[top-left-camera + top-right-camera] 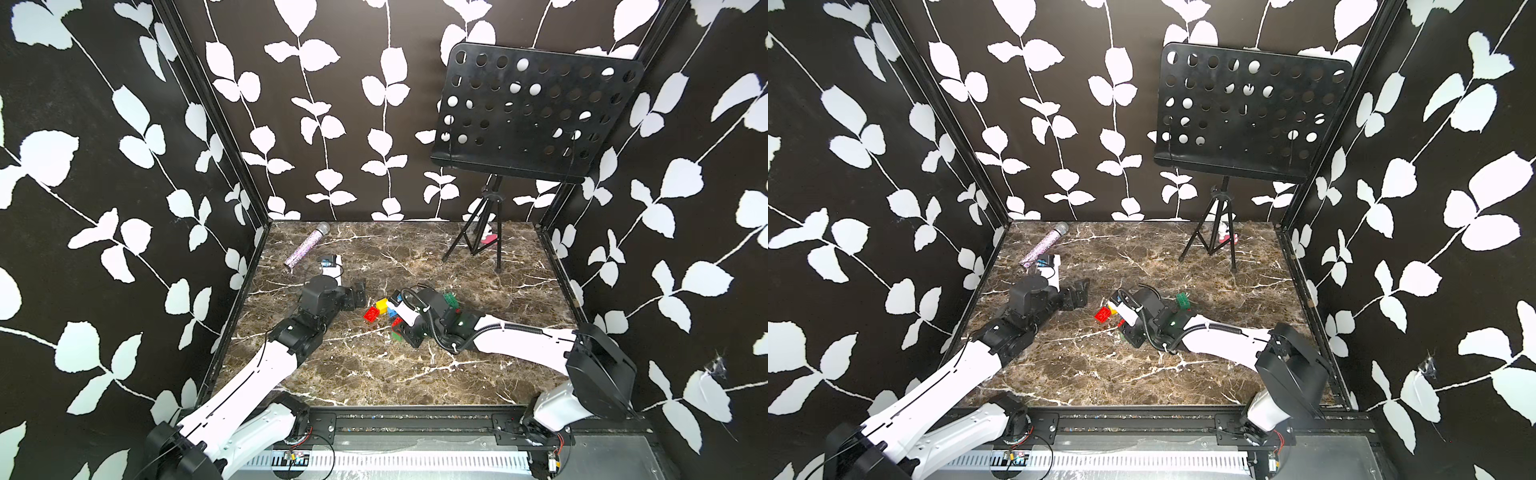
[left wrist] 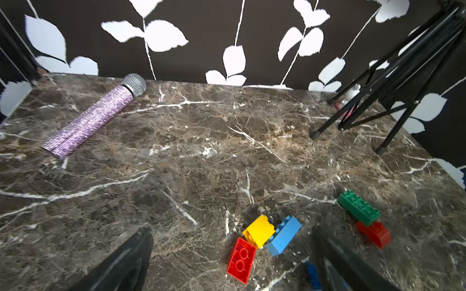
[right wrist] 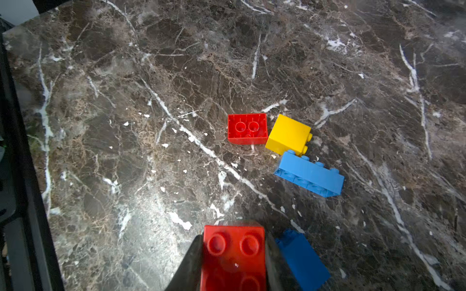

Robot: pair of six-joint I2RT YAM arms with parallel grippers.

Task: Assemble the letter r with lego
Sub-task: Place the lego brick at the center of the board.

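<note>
**A:** While the right tool pinches a red brick between its jaws, studs towards the wrist camera, where are the other bricks?

**B:** Loose on the counter. A dark blue brick lies just beside the gripped one. Farther off, a second red brick lies upside down, just beside a yellow brick tipped on its side. A light blue brick rests against the yellow.

**A:** And the long one?

**B:** The dark green brick lies apart from that cluster, studs up, with a reddish brick against one end.

**A:** The left tool?

**B:** The left tool has its jaws spread wide with nothing between them, low over the counter, near the cluster.

**A:** Anything else?

**B:** A glittery microphone lies near a back corner, and a music stand is at the back.
</note>
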